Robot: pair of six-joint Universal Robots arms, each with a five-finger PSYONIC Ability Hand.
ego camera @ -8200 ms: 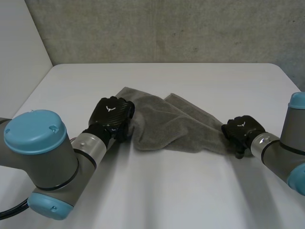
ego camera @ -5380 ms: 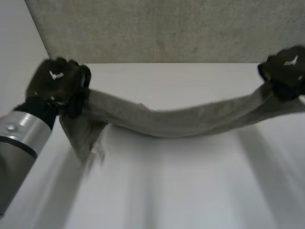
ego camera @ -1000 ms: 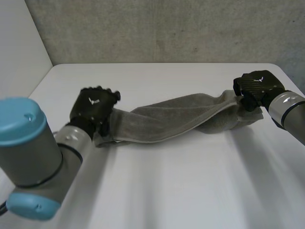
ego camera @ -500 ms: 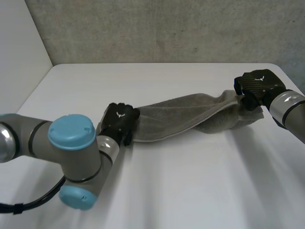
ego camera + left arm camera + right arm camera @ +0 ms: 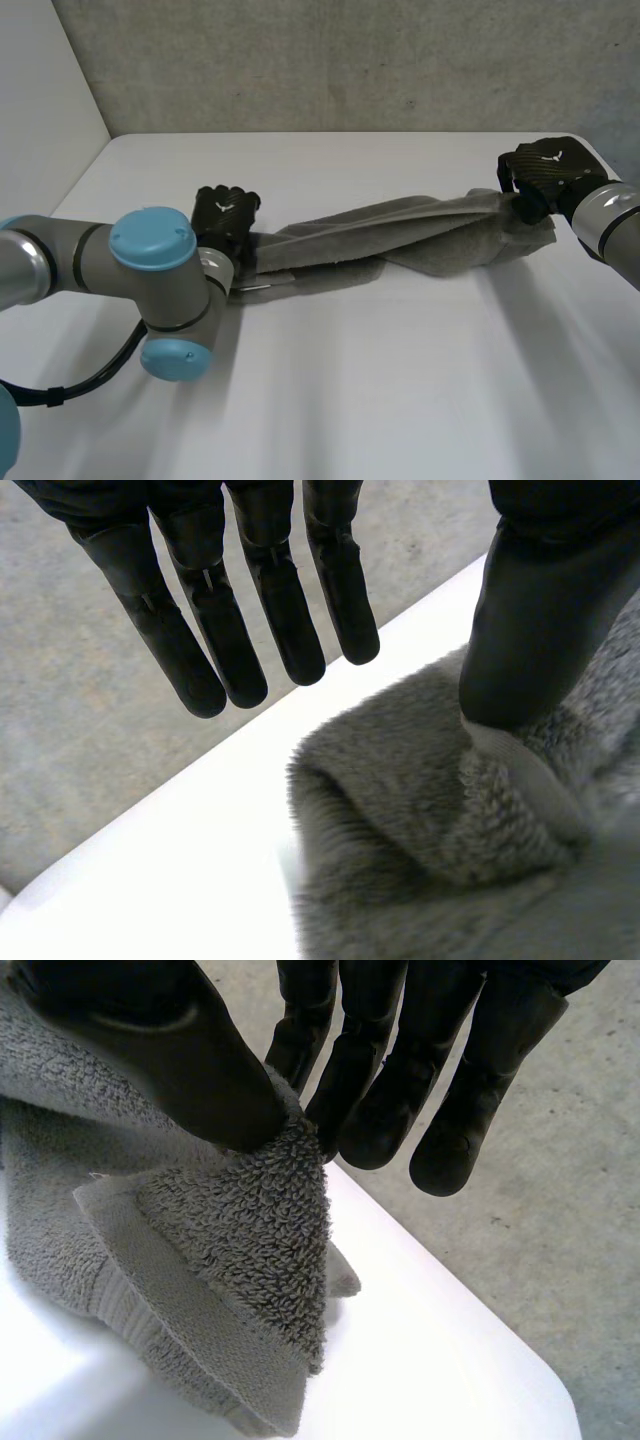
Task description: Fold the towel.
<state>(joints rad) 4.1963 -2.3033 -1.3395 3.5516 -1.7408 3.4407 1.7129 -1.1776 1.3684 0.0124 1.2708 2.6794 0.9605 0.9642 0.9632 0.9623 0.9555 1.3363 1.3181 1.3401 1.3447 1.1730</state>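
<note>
A grey towel [image 5: 400, 235] lies twisted into a long roll across the white table [image 5: 400, 390], from my left hand to my right. My left hand [image 5: 225, 215] is at the towel's left end. In the left wrist view its fingers [image 5: 250, 610] are straight and off the cloth, while its thumb [image 5: 530, 610] rests its tip on the towel [image 5: 420, 850]. My right hand [image 5: 545, 175] holds the right end slightly raised. In the right wrist view its thumb [image 5: 190, 1070] and fingers [image 5: 400, 1050] pinch a corner of the towel [image 5: 230, 1240].
My left arm's elbow [image 5: 150, 250] bends low over the table's front left, close to the towel's left end. A concrete wall [image 5: 350, 60] stands behind the table's far edge. My right hand is near the table's right edge.
My left hand has let its fingers straighten off the towel's left end, and its arm has swung in across the front left. The right hand has edged right, still pinching its corner.
</note>
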